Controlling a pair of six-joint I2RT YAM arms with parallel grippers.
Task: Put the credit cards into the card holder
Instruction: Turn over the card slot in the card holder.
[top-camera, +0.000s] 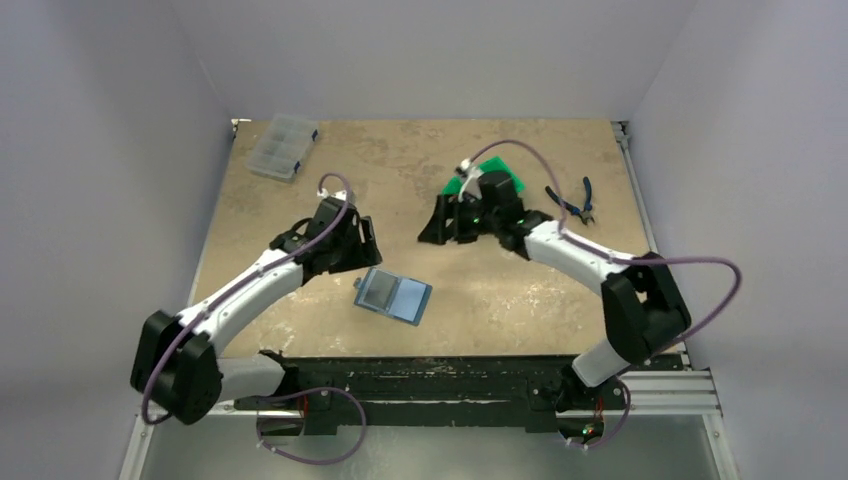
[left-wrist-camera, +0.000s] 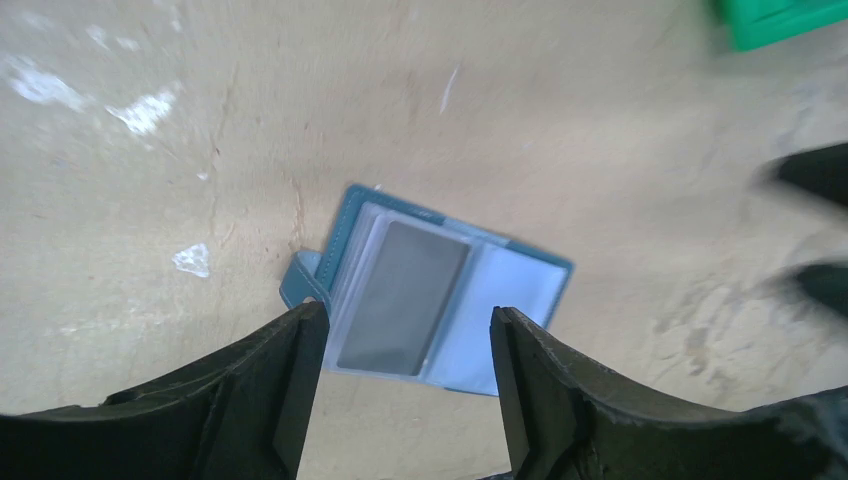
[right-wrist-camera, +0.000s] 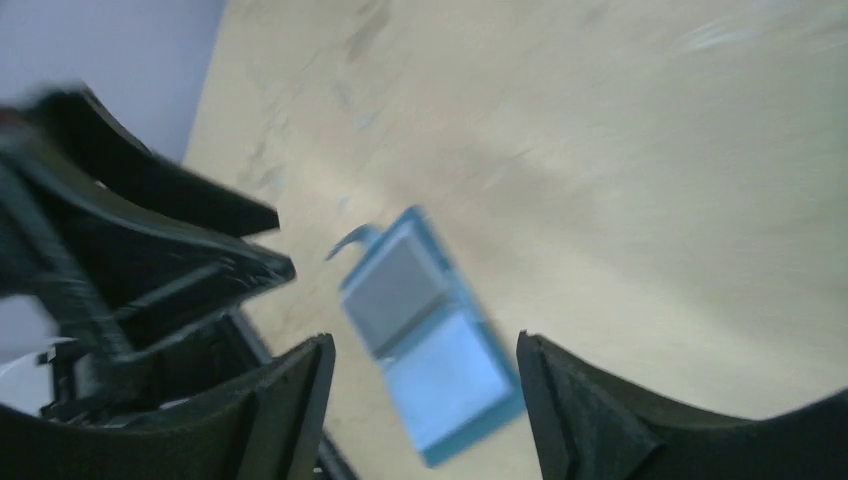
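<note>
The teal-blue card holder (top-camera: 393, 295) lies open on the table, pockets up, with a grey credit card (top-camera: 380, 289) in its left half. It also shows in the left wrist view (left-wrist-camera: 520, 300) with the card (left-wrist-camera: 403, 297), and blurred in the right wrist view (right-wrist-camera: 450, 370) with the card (right-wrist-camera: 393, 288). My left gripper (top-camera: 366, 240) is open and empty, above and to the left of the holder; in its own view (left-wrist-camera: 408, 350) the jaws stand wide apart. My right gripper (top-camera: 434, 226) is open and empty, above and to the right of it (right-wrist-camera: 425, 395). No other card is in view.
A green bin (top-camera: 505, 186) sits behind the right gripper, mostly hidden by the arm; its corner shows in the left wrist view (left-wrist-camera: 775, 20). A clear compartment box (top-camera: 283, 146) stands at the back left. Blue-handled pliers (top-camera: 573, 200) lie at the right.
</note>
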